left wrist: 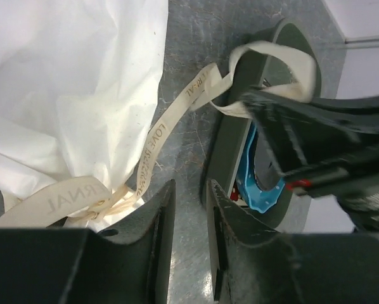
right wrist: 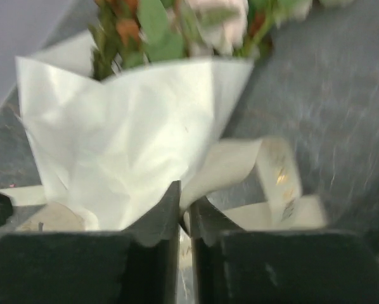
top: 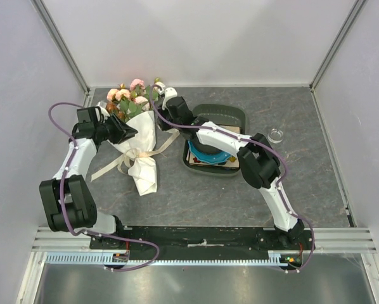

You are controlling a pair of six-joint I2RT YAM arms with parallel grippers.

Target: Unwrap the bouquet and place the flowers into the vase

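bouquet [top: 141, 132]: crinkled white paper [left wrist: 69, 82] cone, flat cream ribbon [left wrist: 165, 126].

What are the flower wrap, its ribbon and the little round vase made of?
The wrap looks like matte white paper, holding crisp creases. The ribbon seems cream fabric, flat and limp, with printed letters. The vase looks like clear glass, the grey table showing through; clear plastic is possible.
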